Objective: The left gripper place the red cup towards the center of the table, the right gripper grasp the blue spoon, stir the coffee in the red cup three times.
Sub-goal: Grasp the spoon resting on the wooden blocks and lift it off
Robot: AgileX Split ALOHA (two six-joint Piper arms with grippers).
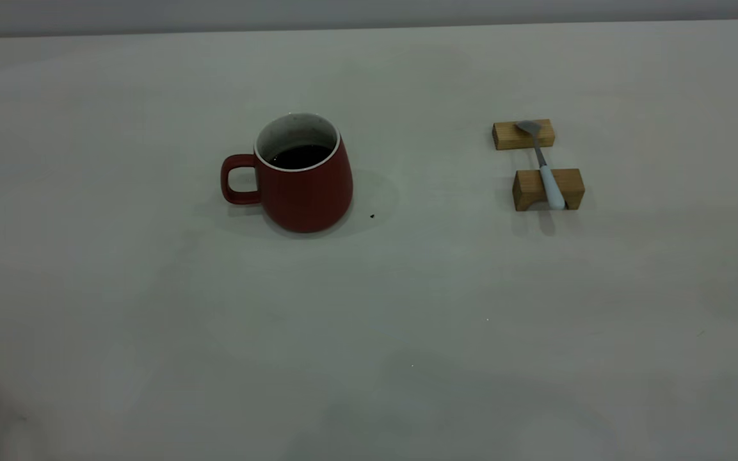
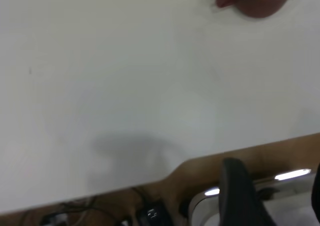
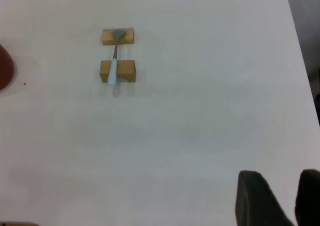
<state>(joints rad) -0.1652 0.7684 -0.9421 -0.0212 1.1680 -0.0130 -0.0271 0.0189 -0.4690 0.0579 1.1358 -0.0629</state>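
The red cup with dark coffee stands near the middle of the table, a bit toward the far edge. The blue spoon lies across two wooden blocks, well apart, toward the right edge. The right gripper waits near the close edge, fingers apart. The left gripper is back there too, fingers also apart. Probably the next move is reaching for the spoon handle.

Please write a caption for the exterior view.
Red cup of coffee beside blue spoon resting across two wooden blocks.
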